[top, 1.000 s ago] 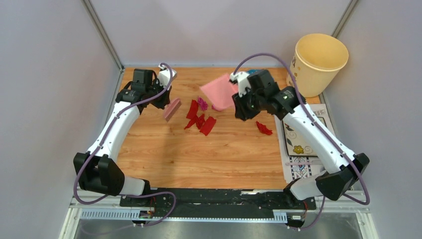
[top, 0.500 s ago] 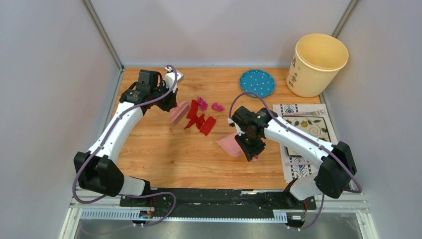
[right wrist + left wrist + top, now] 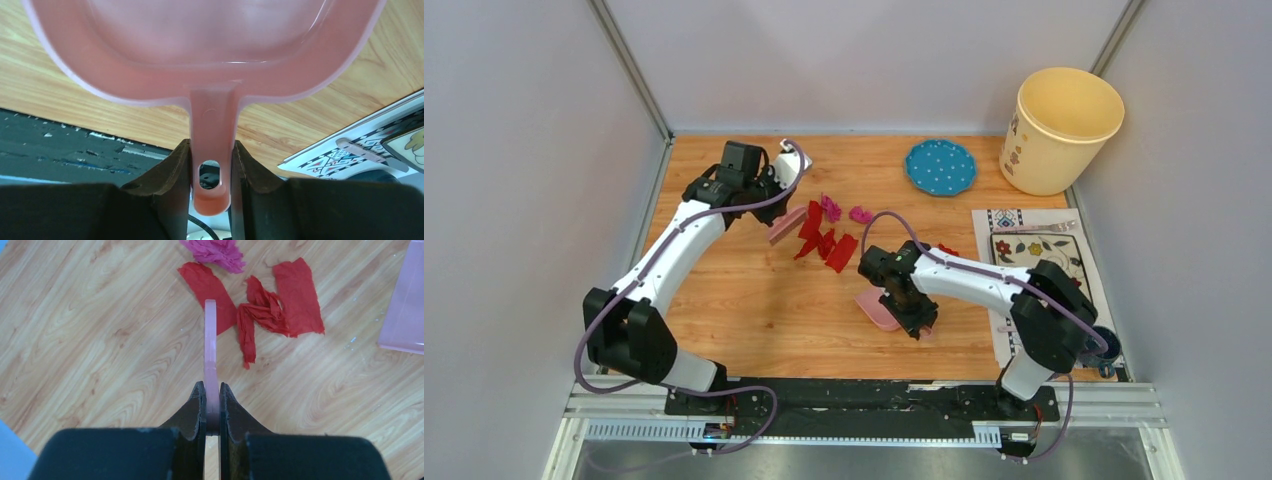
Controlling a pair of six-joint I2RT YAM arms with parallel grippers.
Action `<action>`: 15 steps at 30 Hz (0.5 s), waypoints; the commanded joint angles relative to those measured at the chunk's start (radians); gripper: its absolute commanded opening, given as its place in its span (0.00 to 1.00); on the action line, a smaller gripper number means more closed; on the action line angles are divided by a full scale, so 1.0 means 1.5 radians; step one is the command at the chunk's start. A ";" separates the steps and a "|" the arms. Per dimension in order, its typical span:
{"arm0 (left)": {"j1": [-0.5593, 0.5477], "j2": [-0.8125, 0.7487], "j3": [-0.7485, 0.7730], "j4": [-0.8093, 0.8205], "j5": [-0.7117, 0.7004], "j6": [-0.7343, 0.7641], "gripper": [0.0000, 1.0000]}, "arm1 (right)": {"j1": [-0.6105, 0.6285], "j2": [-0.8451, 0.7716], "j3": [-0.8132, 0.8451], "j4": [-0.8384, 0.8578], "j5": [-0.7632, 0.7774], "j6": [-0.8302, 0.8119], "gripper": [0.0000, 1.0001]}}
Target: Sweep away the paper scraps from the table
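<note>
Presently, left hand [image 3: 211, 407] is clamped on brush [image 3: 210, 340], right hand [image 3: 210, 170] on dustpan [image 3: 200, 50]; paper scraps [image 3: 824, 238], on the counter [image 3: 744, 300] at 11 o'clock of the dustpan, may be swept wide across the gap.

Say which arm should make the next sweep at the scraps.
Left. The left gripper grips the brush, its tip at the scraps. The right gripper holds the dustpan, apart from them.

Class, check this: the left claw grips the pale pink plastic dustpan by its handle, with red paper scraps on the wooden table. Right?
No: the right claw grips the pale pink plastic dustpan by its handle, as the right wrist view shows. The red paper scraps are on the wooden table.
</note>
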 commanded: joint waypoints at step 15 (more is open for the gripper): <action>-0.075 0.103 0.009 0.012 0.259 0.058 0.00 | -0.014 0.146 0.161 0.066 0.023 -0.088 0.00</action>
